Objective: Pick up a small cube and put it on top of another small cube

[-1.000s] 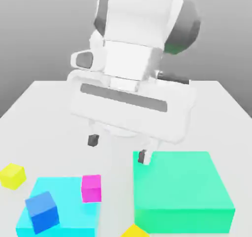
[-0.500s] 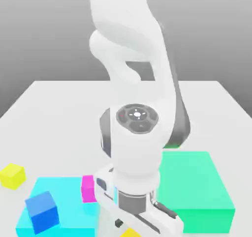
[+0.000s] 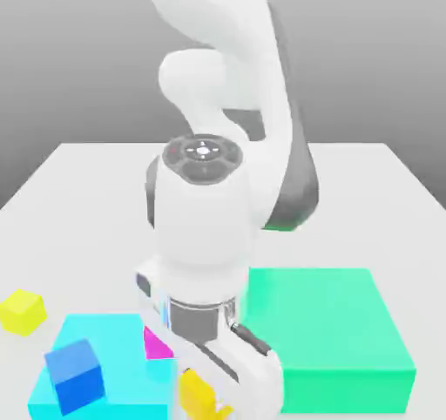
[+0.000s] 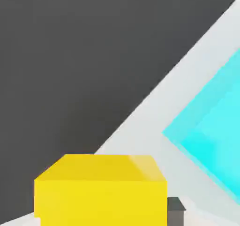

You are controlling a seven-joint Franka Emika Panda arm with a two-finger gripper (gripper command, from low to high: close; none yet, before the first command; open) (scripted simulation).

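Our fingers are clamped on the small cube, the yellow one, and the gripper holds it at the exterior view's lower edge, just to the right of the cyan block. In the hand view the same cube sits square between the jaws, with one dark fingertip showing beside it. To do this step well, we judge we should lift straight up without loosening the grip, clear the cyan slab, then carry across to the other yellow cube, which lies on the table near the exterior view's left edge, and set ours down squarely. Going by size: the green block carries nothing; the cyan block bears the blue cube and the magenta cube.
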